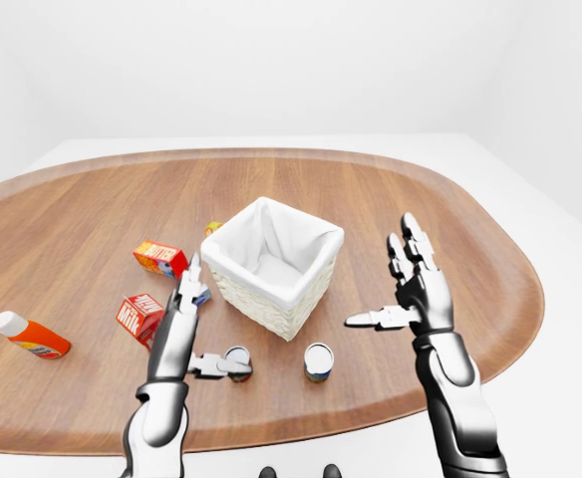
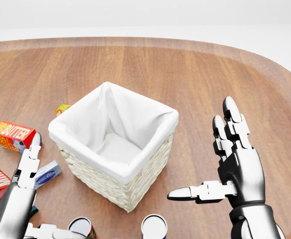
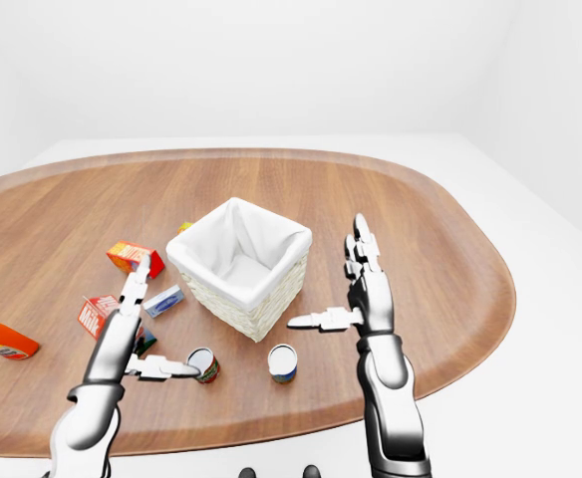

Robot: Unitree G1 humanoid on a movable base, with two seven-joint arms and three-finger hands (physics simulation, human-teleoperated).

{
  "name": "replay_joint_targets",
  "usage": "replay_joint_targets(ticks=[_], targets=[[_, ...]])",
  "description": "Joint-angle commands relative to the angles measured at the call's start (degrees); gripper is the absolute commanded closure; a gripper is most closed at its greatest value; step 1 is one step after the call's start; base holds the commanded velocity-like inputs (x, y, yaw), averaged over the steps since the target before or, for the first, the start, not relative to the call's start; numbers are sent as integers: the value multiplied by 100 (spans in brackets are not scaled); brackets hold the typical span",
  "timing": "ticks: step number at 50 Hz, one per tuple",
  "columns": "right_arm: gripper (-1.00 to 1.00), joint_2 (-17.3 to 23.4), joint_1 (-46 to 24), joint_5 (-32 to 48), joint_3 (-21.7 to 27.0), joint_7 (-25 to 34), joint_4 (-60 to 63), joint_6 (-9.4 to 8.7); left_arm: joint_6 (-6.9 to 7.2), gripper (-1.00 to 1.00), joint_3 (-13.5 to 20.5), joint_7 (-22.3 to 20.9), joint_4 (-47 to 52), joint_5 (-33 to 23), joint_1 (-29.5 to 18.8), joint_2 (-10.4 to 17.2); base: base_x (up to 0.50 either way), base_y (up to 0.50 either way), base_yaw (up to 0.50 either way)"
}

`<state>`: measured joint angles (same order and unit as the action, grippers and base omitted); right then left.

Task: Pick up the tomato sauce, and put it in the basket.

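At the far left of the left-eye view an orange bottle (image 1: pixel 30 337) lies on its side on the table (image 1: pixel 92 209), well apart from everything else. Next come a red milk carton (image 1: pixel 139 316), a butter box (image 1: pixel 159 258) above it, and a small blue-and-white packet (image 2: pixel 46 174) just beside the left hand (image 1: pixel 183 329). That hand is spread wide and grips nothing; its thumb reaches toward the red-labelled can (image 3: pixel 204 364), taken here to be the tomato sauce, and appears to touch or nearly touch its rim, though contact cannot be confirmed. The can stands upright near the table's lower edge, just below the basket (image 2: pixel 153 162), which sits empty at centre with a white liner. A second can (image 1: pixel 318 360) with a blue label stands to the right, apart from the first. Farthest right, the right hand (image 2: pixel 235 169) hovers with fingers extended and thumb pointing left, holding nothing. The sauce can should be rigid, moderately heavy and smooth-walled; a grasp around its mid-height, fingers opposing the thumb, seems safest against slipping or tipping.
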<state>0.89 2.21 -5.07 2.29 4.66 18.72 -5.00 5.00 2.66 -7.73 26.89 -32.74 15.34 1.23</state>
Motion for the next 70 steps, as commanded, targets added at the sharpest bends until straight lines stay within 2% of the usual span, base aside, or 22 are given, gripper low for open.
replay_joint_targets(ticks=[1,27,34,35,37,44,46,47,48,50,60,70], targets=[[-100,4,-14,6,9,1,-24,0,0,-100,-31,17,-28,-69,94,-16,0,0,0],[-100,-4,8,19,-13,2,-71,0,0,-100,-85,248,-460,-308,148,45,0,0,0],[-100,-3,11,15,-9,-2,-27,0,0,-100,-111,181,-316,-403,177,22,0,0,0],[-100,-5,12,21,-12,1,-56,0,-75,-100,-94,321,-555,-367,186,54,0,0,0],[-100,-7,13,24,-16,6,-90,0,-7,-100,-97,282,-528,-397,140,43,0,0,0],[-100,-11,22,31,-31,2,-75,0,0,-100,-121,297,-569,-445,114,39,0,0,0],[-100,-13,20,34,-35,2,-96,0,-48,-100,-144,347,-660,-459,110,48,0,0,0],[-100,-13,20,34,-35,1,-97,0,-156,-100,-140,424,-789,-436,119,65,0,0,0],[-100,-13,21,36,-36,-1,-98,0,-178,-100,-141,442,-829,-436,111,69,0,0,0],[-100,-12,26,33,-36,2,-96,0,-70,-100,-158,381,-755,-476,66,55,0,0,0],[-100,-9,26,24,-29,6,-119,0,-190,-100,-213,524,-1032,-472,29,86,0,0,0],[-100,-9,37,22,-28,6,-83,0,-212,-100,-254,588,-1161,-502,0,101,0,0,0]])
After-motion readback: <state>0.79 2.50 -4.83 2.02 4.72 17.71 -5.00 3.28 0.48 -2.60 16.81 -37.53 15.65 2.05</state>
